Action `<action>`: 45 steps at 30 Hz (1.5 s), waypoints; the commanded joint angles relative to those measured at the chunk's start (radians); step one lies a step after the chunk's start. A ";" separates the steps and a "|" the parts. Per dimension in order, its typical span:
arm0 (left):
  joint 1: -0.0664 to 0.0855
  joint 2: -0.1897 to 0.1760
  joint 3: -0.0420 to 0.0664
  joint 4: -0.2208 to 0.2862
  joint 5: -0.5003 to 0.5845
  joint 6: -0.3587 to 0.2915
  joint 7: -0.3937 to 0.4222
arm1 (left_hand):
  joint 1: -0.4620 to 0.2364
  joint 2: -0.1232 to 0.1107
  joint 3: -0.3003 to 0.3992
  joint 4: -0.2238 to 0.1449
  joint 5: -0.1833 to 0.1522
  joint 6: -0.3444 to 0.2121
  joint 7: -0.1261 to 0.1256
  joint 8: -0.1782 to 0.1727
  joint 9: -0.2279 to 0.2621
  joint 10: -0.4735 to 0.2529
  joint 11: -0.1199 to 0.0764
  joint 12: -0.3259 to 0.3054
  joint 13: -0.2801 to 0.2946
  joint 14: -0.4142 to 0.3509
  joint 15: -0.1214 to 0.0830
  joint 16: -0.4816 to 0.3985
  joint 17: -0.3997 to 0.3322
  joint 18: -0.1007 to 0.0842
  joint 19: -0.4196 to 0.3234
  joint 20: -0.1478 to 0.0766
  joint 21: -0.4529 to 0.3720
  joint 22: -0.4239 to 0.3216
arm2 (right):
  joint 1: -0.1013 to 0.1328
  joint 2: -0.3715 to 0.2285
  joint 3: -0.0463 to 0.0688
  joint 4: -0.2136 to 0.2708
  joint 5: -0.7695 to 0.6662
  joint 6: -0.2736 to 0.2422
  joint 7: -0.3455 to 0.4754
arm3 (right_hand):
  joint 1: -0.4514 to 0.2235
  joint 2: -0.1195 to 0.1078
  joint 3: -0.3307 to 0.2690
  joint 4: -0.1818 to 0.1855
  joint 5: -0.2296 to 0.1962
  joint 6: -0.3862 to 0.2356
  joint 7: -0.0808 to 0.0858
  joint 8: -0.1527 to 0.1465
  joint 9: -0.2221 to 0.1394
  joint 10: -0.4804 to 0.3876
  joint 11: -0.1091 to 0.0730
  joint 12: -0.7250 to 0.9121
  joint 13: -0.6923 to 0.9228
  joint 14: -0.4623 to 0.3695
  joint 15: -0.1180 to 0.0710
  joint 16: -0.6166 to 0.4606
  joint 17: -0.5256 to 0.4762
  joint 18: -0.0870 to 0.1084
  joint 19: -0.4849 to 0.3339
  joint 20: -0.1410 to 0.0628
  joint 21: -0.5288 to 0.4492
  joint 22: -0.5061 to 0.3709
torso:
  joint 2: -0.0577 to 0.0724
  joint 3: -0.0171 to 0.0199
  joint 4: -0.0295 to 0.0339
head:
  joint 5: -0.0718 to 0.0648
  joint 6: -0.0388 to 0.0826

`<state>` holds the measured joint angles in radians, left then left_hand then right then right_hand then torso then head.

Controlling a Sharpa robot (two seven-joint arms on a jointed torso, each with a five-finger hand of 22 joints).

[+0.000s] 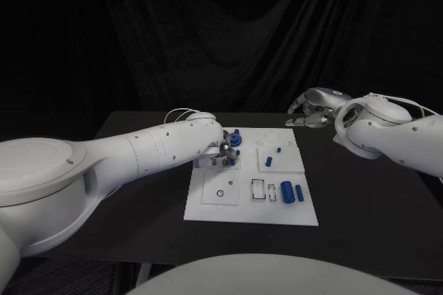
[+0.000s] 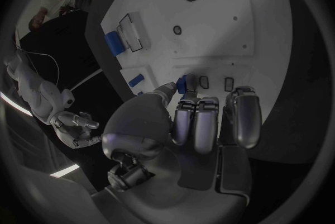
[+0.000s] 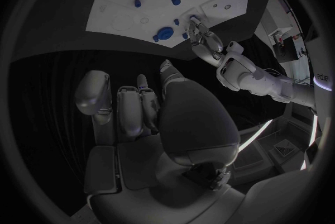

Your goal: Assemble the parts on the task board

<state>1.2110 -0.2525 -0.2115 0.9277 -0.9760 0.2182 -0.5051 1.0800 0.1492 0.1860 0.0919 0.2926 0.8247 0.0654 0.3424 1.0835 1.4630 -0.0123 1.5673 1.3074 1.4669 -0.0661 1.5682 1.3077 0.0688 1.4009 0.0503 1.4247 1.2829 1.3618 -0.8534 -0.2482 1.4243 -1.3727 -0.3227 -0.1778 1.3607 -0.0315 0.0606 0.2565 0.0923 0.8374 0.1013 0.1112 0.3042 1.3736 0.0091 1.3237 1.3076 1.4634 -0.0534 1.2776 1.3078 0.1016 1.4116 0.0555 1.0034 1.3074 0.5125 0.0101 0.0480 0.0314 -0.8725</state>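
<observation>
My left hand's (image 2: pixel 183 123) fingers (image 2: pixel 183 87) pinch a small blue part (image 2: pixel 187 84) over the task board's (image 1: pixel 208 205) far-left area; I get that from the wrist view. Beyond, my right hand (image 1: pixel 309 109) hovers off the board over the surface (image 1: pixel 369 212), fingers curled, empty.

Left hand (image 1: pixel 225 151) over task board (image 1: pixel 208 205); bare table (image 1: pixel 369 212) around.

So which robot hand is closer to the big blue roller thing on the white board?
The left hand. It is over the board's far left part, up and left of the big blue cylinder. The right hand hovers off the board, beyond its far right corner.
</observation>
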 commanded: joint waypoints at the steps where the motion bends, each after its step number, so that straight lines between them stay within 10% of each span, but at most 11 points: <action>1: -0.002 -0.002 0.001 0.002 0.002 0.007 0.027 | -0.001 -0.017 0.032 -0.014 0.020 0.008 -0.001 -0.011 0.009 0.108 0.005 0.004 0.263 0.104 0.006 0.003 0.263 0.004 -0.004 0.001 -0.007 0.002 | 0.000 0.000 0.001 0.001 -0.003 0.016 -0.022 | -0.004 0.009 -0.004 -0.001 -0.001 0.004 0.001 -0.003 -0.002 -0.006 -0.001 -0.006 0.025 0.019 0.000 -0.005 0.050 -0.003 -0.005 0.001 -0.007 0.134 | -0.001 0.0002 0.0007 | 0.000 0.000; 21: -0.003 -0.018 0.001 0.013 0.002 -0.024 0.032 | -0.060 -0.068 0.208 -0.089 0.063 0.034 -0.003 -0.052 0.065 0.108 0.003 0.004 0.263 0.104 0.004 0.003 0.263 0.003 -0.002 0.000 -0.012 0.010 | 0.000 -0.009 0.001 0.006 -0.003 0.035 -0.033 | -0.004 0.010 -0.006 0.000 -0.002 0.001 0.001 -0.007 -0.004 -0.011 -0.001 -0.014 0.018 0.016 0.001 -0.016 0.043 -0.001 -0.010 0.002 -0.019 0.131 | -0.001 -0.0006 0.0020 | 0.005 0.000; 38: -0.015 -0.072 0.001 0.062 0.002 -0.172 0.088 | -0.079 -0.078 0.241 -0.095 0.078 0.045 -0.004 -0.058 0.082 0.108 0.001 0.004 0.263 0.104 0.003 0.003 0.263 0.000 0.008 -0.001 -0.005 0.025 | -0.003 -0.024 0.001 0.003 -0.003 0.043 -0.034 | -0.004 0.010 -0.006 0.000 -0.002 0.000 0.001 -0.008 -0.005 -0.014 -0.001 -0.018 0.014 0.014 0.001 -0.019 0.040 0.000 -0.012 0.002 -0.026 0.129 | -0.002 -0.0007 0.0018 | 0.018 0.000; 45: -0.023 -0.092 0.001 0.076 0.002 -0.186 0.084 | -0.082 -0.081 0.246 -0.095 0.080 0.050 -0.005 -0.058 0.086 0.108 0.000 0.004 0.263 0.104 0.002 0.003 0.263 0.000 0.011 -0.002 -0.004 0.028 | -0.006 -0.025 0.001 -0.001 -0.003 0.054 -0.040 | -0.002 0.010 -0.006 -0.001 -0.002 -0.001 0.002 -0.009 -0.005 -0.015 -0.001 -0.021 0.012 0.013 0.001 -0.023 0.038 0.001 -0.014 0.002 -0.031 0.128 | -0.006 0.0013 0.0133 | 0.013 0.000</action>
<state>1.1909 -0.3435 -0.2118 0.9999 -0.9764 0.0692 -0.4416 1.0043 0.0692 0.4241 -0.0028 0.3674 0.8671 0.0595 0.2903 1.1688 1.4630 -0.0123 1.5673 1.3073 1.4669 -0.0660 1.5682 1.3074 0.0689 1.4048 0.0465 1.4169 1.3081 1.3586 -0.8780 -0.2481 1.4246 -1.3726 -0.2827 -0.1967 1.3565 -0.0274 0.0606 0.2565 0.0923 0.8374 0.1012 0.1075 0.3001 1.3665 0.0092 1.3060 1.3076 1.4634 -0.0534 1.2582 1.3075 0.1017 1.4044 0.0554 0.9774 1.3077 0.5085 0.0096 0.0549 0.0469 -0.8725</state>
